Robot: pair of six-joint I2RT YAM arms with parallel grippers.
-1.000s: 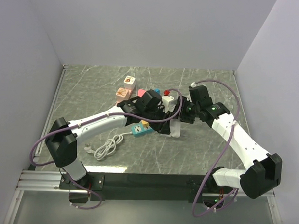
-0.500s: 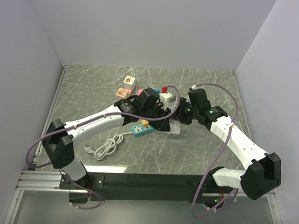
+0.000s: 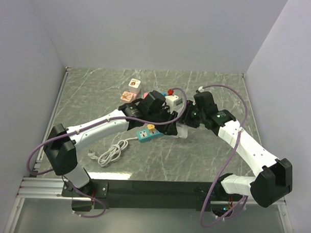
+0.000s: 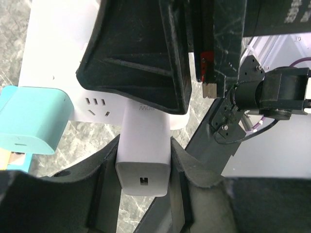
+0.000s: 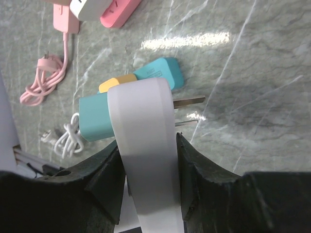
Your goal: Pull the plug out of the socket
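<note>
My left gripper [image 4: 143, 167] is shut on a white plug [image 4: 143, 150], a blocky adapter that is seated in the face of a white socket block [image 4: 53, 58]. A teal plug [image 4: 31, 119] sits in the same face beside it. My right gripper [image 5: 146, 165] is shut on the white socket block [image 5: 141, 121], whose two metal prongs [image 5: 188, 101] stick out bare above the table. In the top view both grippers meet at mid table, left [image 3: 168, 124] and right [image 3: 185, 120], with the white block [image 3: 181, 131] between them.
A teal power strip [image 3: 147, 134] with a yellow plug [image 3: 151, 127] and a coiled white cable [image 3: 111, 153] lies below the grippers. Behind stand a white cube socket [image 3: 171, 100] with a red plug [image 3: 170, 91] and two pink cubes [image 3: 127, 96]. A pink cable [image 5: 46, 80] lies nearby.
Both grippers, with the socket block and plug between them, have barely moved. The left has stayed shut, and the right has closed on the socket block.
</note>
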